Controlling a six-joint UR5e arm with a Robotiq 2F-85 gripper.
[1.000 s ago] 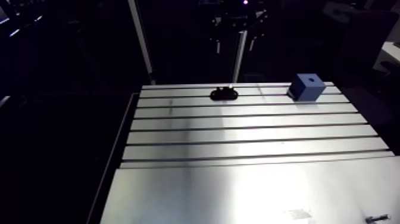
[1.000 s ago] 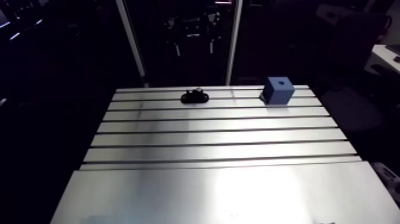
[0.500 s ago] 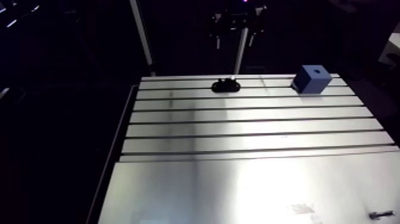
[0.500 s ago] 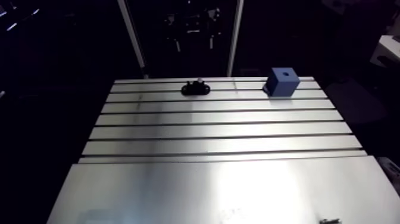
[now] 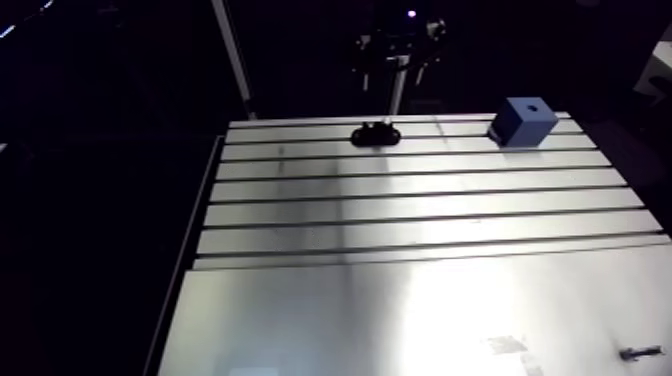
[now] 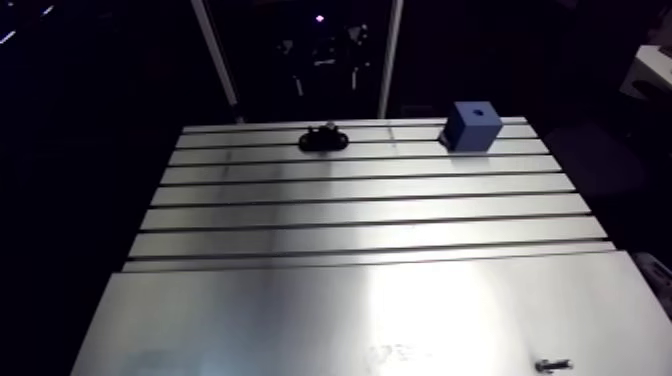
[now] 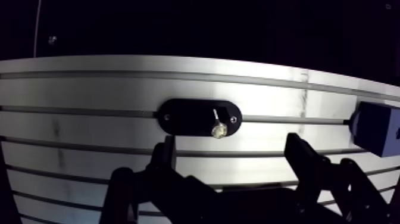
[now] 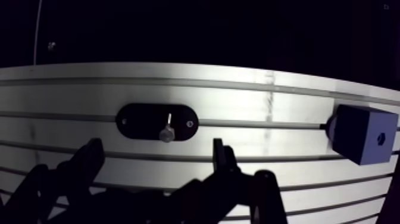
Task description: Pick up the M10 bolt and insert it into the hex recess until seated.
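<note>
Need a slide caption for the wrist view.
Open tool over the slotted table, bolt on its black oval base just ahead, blue block off to one side.

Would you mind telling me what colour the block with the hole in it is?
Plain blue. The block shows best in the wrist view, beside the gripper.

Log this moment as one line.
stage: pre-grasp | gripper: open, empty | bolt: on black holder, ahead of gripper, untouched | blue block: beside holder, no bolt in it
</note>
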